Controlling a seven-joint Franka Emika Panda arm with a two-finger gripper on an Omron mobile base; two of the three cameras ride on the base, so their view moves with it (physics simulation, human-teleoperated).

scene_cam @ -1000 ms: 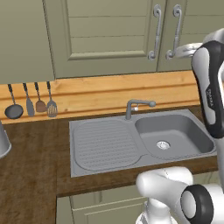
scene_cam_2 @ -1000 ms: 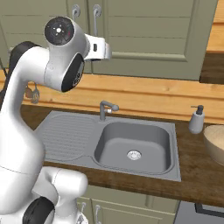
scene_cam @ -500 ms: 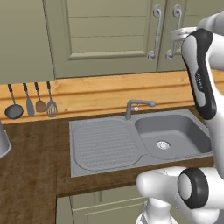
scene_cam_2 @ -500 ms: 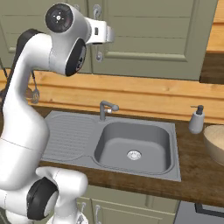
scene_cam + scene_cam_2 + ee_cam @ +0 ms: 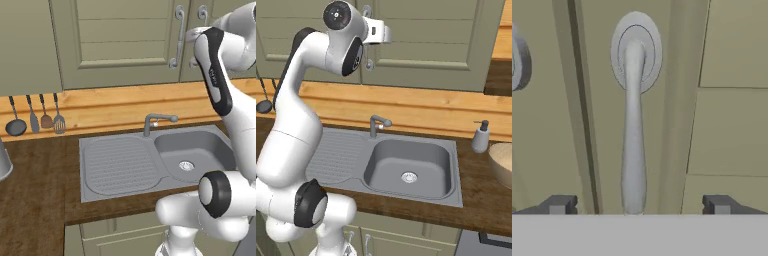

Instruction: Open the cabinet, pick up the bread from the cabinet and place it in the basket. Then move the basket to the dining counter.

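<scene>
Cabinet [image 5: 426, 35] door is shut, so the bread can't be seen. The target is the right-hand door's bar handle [image 5: 633, 135]; in the hand view it runs straight up the middle, its round mount at the top and the lower end between the two fingertips [image 5: 558, 204]. Gripper [image 5: 637, 205] is spread wide with nothing in it, jaws straddling the bar but apart from it on both sides. Can't tell how far off the door face it is.

My take, step in hand is grasping the handle:
- Centring looks good. Push straight in along the current axis, with no sideways correction.
- Close only once the bar sits well between the pads, not on the tips, or it'll slip off on the pull.
- Grab mid-bar or lower, away from the mount, where there's room behind.
- The door seam runs just beside the handle, and a second handle [image 5: 518, 57] belonging to the neighbouring door sits beyond it. Keep that-side finger clear of both.
- Hinge is likely on the far side from the handle, so pull along an arc. A straight tug risks popping the grip.

Basket [image 5: 502, 164] is at the worktop's [image 5: 481, 210] right edge past the soap bottle [image 5: 481, 137]. Sink [image 5: 406, 165] is directly below the arm.
</scene>
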